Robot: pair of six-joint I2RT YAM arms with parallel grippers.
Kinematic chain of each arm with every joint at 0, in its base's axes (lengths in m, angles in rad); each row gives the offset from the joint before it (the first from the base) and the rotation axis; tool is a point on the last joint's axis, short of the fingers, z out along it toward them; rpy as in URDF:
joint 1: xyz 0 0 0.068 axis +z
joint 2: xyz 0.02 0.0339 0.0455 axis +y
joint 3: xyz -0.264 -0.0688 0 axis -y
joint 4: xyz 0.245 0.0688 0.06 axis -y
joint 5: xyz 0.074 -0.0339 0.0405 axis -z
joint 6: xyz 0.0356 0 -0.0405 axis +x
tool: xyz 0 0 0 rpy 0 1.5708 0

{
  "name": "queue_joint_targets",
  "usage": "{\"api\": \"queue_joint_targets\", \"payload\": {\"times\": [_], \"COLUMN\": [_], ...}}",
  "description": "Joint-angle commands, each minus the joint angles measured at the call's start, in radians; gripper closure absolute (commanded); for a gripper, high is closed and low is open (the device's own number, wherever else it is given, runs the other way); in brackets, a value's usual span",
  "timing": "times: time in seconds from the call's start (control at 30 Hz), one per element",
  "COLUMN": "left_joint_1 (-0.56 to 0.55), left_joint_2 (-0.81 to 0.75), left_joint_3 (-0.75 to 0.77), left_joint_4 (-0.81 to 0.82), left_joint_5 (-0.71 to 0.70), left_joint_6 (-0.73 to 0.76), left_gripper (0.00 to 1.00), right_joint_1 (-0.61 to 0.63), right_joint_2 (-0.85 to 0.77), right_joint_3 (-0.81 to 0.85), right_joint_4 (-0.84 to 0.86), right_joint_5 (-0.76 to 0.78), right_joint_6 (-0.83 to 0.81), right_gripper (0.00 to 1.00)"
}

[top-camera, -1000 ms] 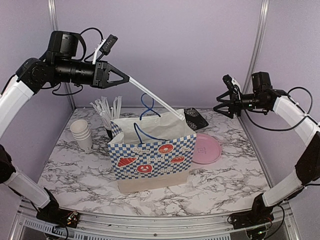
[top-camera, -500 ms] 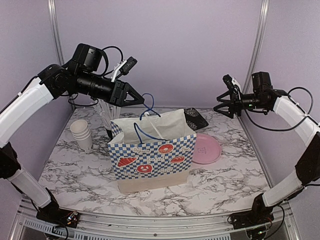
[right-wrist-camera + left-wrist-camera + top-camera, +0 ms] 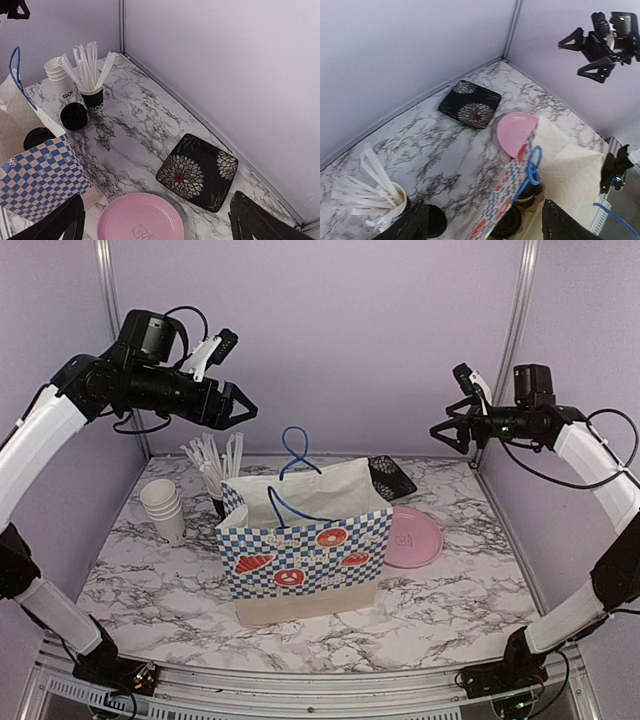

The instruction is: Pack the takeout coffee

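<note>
The takeout coffee shows as two black lids [image 3: 507,223] [image 3: 527,194] side by side inside the blue-checked paper bag [image 3: 300,545]. One of those lids [image 3: 37,137] peeks past the bag's rim in the right wrist view. In the top view the cups are hidden by the bag. My left gripper [image 3: 243,405] hangs open and empty high above the bag's back left corner, and in its own view [image 3: 482,205] looks down into the bag [image 3: 516,172]. My right gripper [image 3: 445,426] is open and empty, high at the back right; its own view [image 3: 157,195] looks down on the plates.
A black cup of white straws [image 3: 213,468] and a stack of lidless white cups [image 3: 163,508] stand left of the bag. A black round lid [image 3: 74,116] lies beside the straw cup. A pink plate [image 3: 412,537] and a black floral plate [image 3: 390,476] lie to the right.
My left gripper let go of a long white straw, which dropped toward the bag, then opened and drew back up and left. The right gripper rose slightly and opened wider.
</note>
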Motion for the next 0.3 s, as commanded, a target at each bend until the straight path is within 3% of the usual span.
{"api": "queue_joint_targets", "payload": {"times": [0.0,0.17,0.27], "left_joint_1": [0.079,0.125,0.144], "left_joint_2": [-0.044,-0.120,-0.147], "left_joint_3": [0.005,-0.134,-0.226], "left_joint_4": [-0.032,0.076,0.155], "left_joint_5": [-0.243,-0.549,-0.633], "left_joint_6": [0.022,0.063,0.077], "left_gripper": [0.18,0.07,0.04], "right_joint_1": [-0.004,-0.005,-0.004], "right_joint_2": [-0.034,-0.053,-0.073], "right_joint_3": [0.036,0.041,0.018], "right_joint_4": [0.124,0.221,0.248], "right_joint_5": [0.229,0.474,0.525], "right_joint_6": [0.174,0.301,0.314], "right_gripper": [0.01,0.01,0.01]}}
